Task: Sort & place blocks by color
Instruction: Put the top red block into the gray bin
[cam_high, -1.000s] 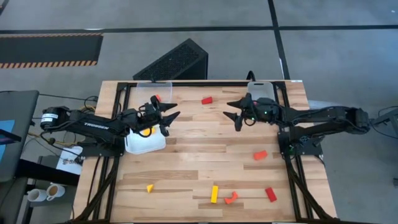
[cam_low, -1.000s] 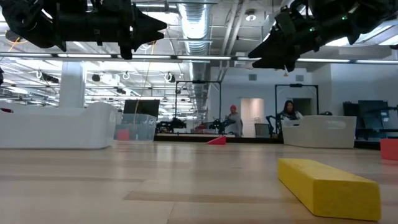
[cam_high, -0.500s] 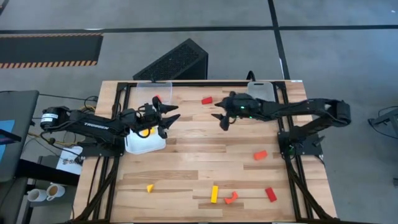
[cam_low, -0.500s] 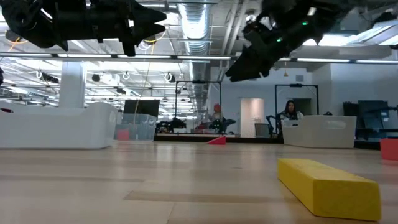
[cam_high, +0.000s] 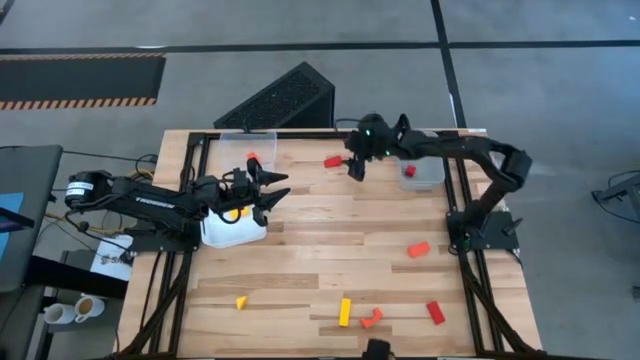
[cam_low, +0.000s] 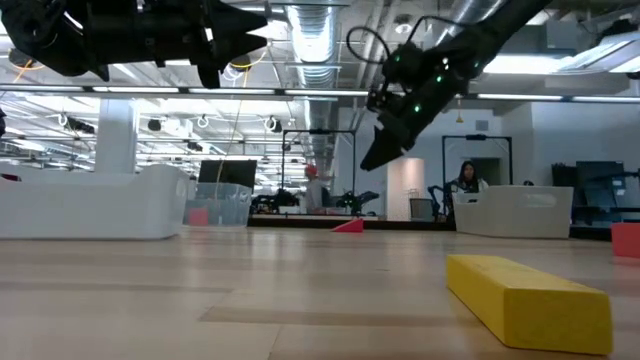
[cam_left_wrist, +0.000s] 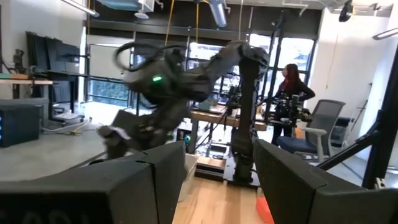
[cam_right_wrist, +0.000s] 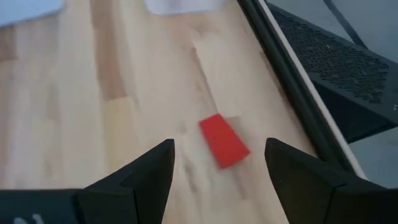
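Note:
A red wedge block (cam_high: 333, 161) lies flat near the table's far edge; it also shows in the right wrist view as the red wedge (cam_right_wrist: 224, 141) and in the low view as the red wedge (cam_low: 349, 226). My right gripper (cam_high: 355, 167) hovers open just to its right, tilted down toward it, with the right gripper (cam_right_wrist: 217, 180) fingers standing apart short of the block. My left gripper (cam_high: 275, 185) waits open in the air beside the white bin (cam_high: 250, 236). Near the table's near edge lie a yellow bar (cam_high: 345, 311), an orange arch (cam_high: 372, 318), a red bar (cam_high: 436, 312) and a small yellow block (cam_high: 241, 301). An orange-red block (cam_high: 418, 249) sits at the right.
A clear bin (cam_high: 428, 180) at the far right holds a red block (cam_high: 409, 171). Another clear bin (cam_high: 262, 140) at the far left holds an orange block (cam_high: 252, 157). The white bin holds something yellow (cam_high: 235, 212). A black slanted box (cam_high: 280, 100) stands behind the far edge.
My right gripper has swung from the table's middle right toward the far edge and left, coming down close to the red wedge block. It stays open. My left arm has kept still, and no block has moved.

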